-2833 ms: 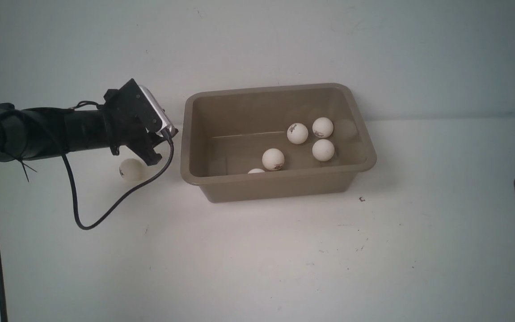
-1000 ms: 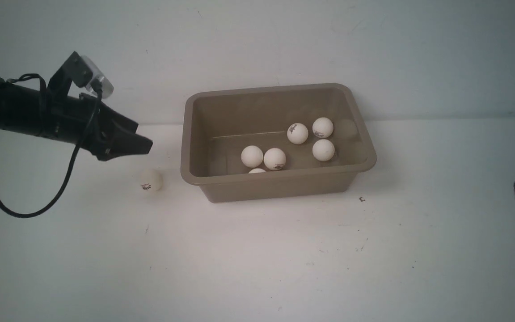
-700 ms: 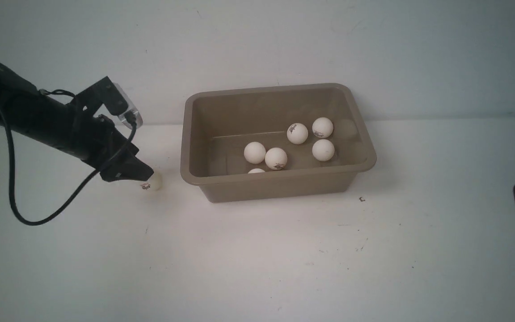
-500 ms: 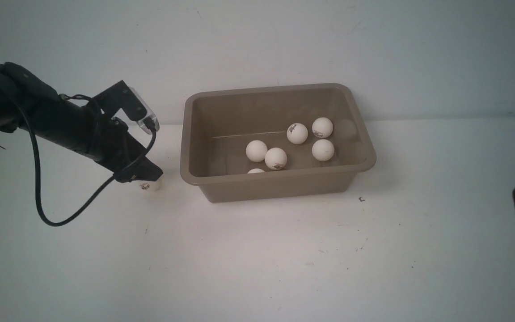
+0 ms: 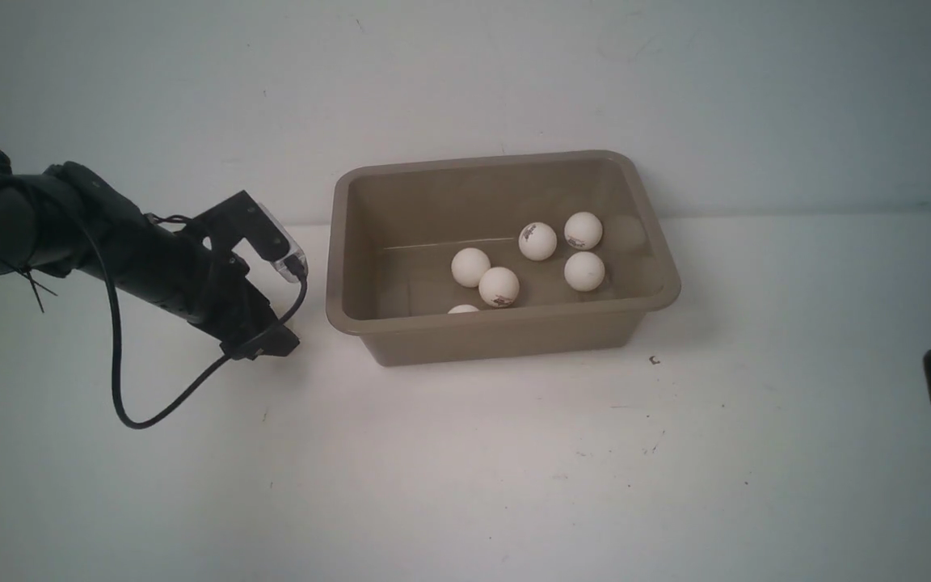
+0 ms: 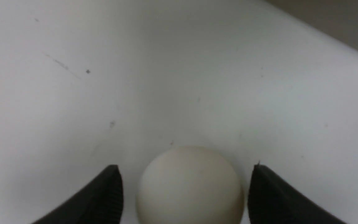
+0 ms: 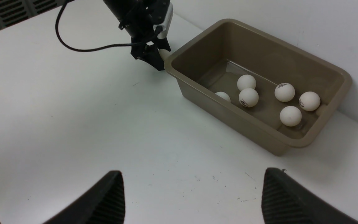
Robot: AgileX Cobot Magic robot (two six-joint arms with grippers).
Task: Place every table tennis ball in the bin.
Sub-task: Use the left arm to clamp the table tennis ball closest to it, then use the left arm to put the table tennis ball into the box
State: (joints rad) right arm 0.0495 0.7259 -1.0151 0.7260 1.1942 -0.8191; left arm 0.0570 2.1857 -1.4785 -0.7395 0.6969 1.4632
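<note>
The left gripper [image 6: 185, 165] is down at the plain white tabletop [image 5: 465, 469]. Its jaws are parted around a small cream-white table tennis ball [image 6: 190, 186], with a thin sliver of gap on each side, so nothing's clamped yet. Just past the fingertips is a corner of the rectangular taupe plastic bin [image 5: 506, 319], so it's tight there and open table everywhere else. Inside it lie six more balls [image 5: 537, 241], one half hidden behind the near wall. The right gripper [image 7: 194, 171] hangs spread wide and empty, well clear of the bin.
</note>
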